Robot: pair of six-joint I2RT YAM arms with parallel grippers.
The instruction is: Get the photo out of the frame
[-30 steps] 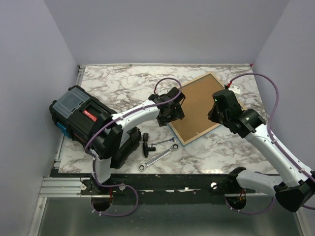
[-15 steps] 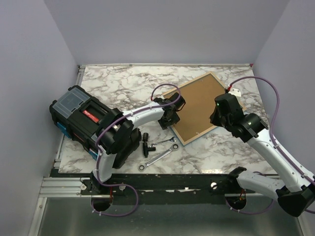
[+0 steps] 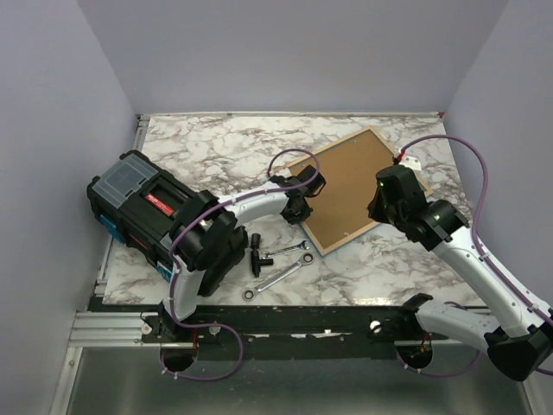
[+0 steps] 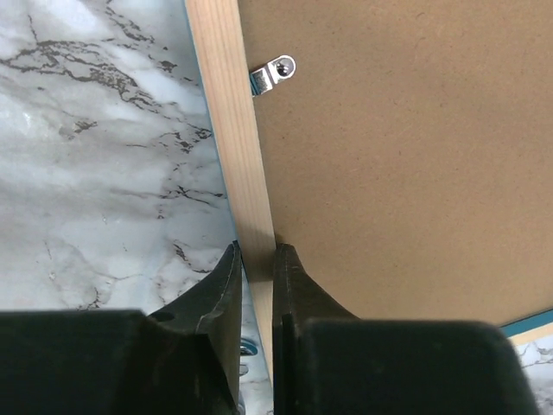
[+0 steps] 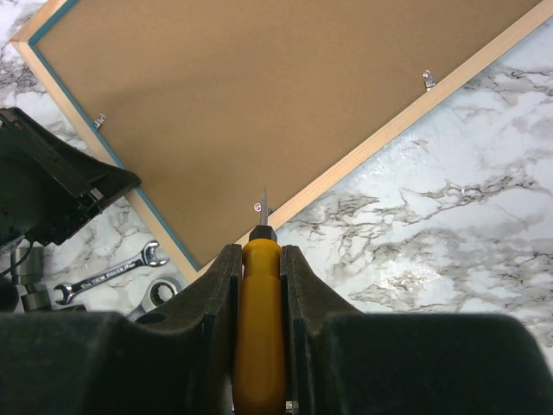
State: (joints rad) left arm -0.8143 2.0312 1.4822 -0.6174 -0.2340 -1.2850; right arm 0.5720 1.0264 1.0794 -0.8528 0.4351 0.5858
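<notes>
The frame (image 3: 346, 183) lies back up, its front hidden.

Matt brown board (image 4: 406, 173), apparently bare-wood frame (image 4: 244, 173)

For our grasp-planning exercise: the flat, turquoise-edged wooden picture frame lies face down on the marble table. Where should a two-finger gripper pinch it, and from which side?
Probably its narrow pale wooden rail, from above, jaws straddling it as the left gripper does: the frame lies flat, and the broad brown backing board offers no pinchable edge.

White links (image 3: 484, 272), black joints (image 3: 212, 246), purple cables (image 3: 487, 177), black left claw (image 4: 257, 251), right claw (image 5: 261, 251)
</notes>
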